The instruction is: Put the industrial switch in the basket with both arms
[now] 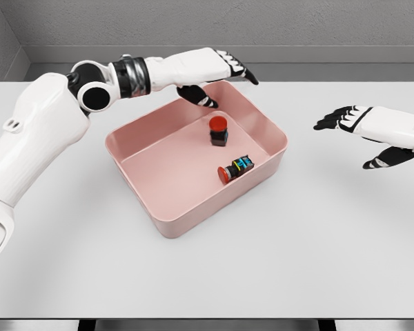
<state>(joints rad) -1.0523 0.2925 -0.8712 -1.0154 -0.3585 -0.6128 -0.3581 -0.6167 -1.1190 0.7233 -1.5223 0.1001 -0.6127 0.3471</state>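
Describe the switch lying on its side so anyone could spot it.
Find the pink basket mid-table. Two red-capped switches sit inside; the tipped switch lies nearer the front right wall. Unlike the upright switch, its red cap points sideways and its body shows coloured parts.

the left arm reaches in from the left, and its left hand (pixel 217 72) is held flat with fingers spread, thumb pointing down. the right hand (pixel 362 127) hovers apart at the right, fingers relaxed, probably holding nothing.
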